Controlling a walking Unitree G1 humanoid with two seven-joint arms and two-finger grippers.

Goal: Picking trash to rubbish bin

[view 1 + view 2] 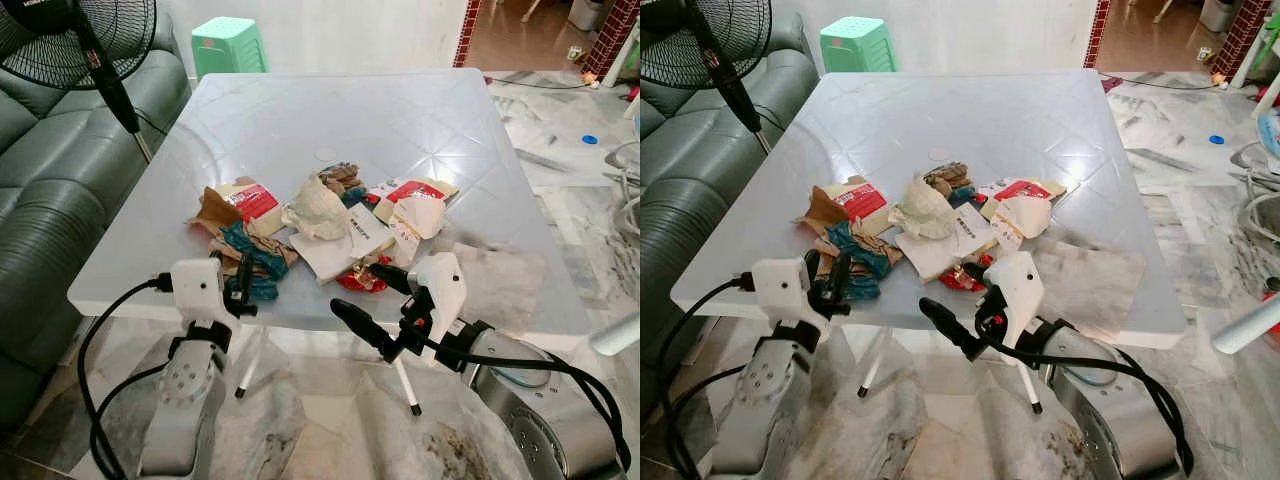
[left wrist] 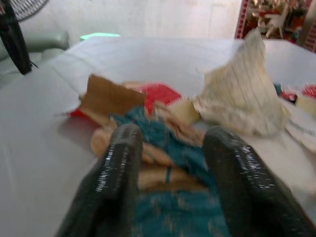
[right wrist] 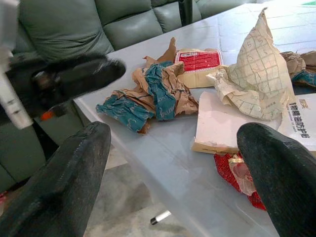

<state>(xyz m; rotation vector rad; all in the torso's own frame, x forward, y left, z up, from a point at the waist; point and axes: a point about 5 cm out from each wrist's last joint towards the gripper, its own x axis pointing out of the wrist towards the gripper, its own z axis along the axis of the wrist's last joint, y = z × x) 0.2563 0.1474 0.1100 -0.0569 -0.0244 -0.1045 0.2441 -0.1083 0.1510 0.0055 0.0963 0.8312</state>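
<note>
Pale grey square desk (image 1: 300, 110), far half bare, wide free room there; marble floor (image 1: 320, 420) around. Green sofa (image 1: 50, 170) hugs left edge, black fan (image 1: 85, 40) far left, green stool (image 1: 228, 45) beyond far edge. Trash pile (image 1: 320, 225) sits near the near edge, centre. Left pincer (image 1: 240, 285) at near edge, fingers apart, just over teal-brown wrapper (image 2: 163, 148); left wrist view shows crumpled pale paper (image 2: 247, 94) behind. Right pincer (image 1: 372, 300) off the near edge, fingers wide apart; right wrist view shows red wrapper (image 3: 237, 177) at desk lip.
</note>
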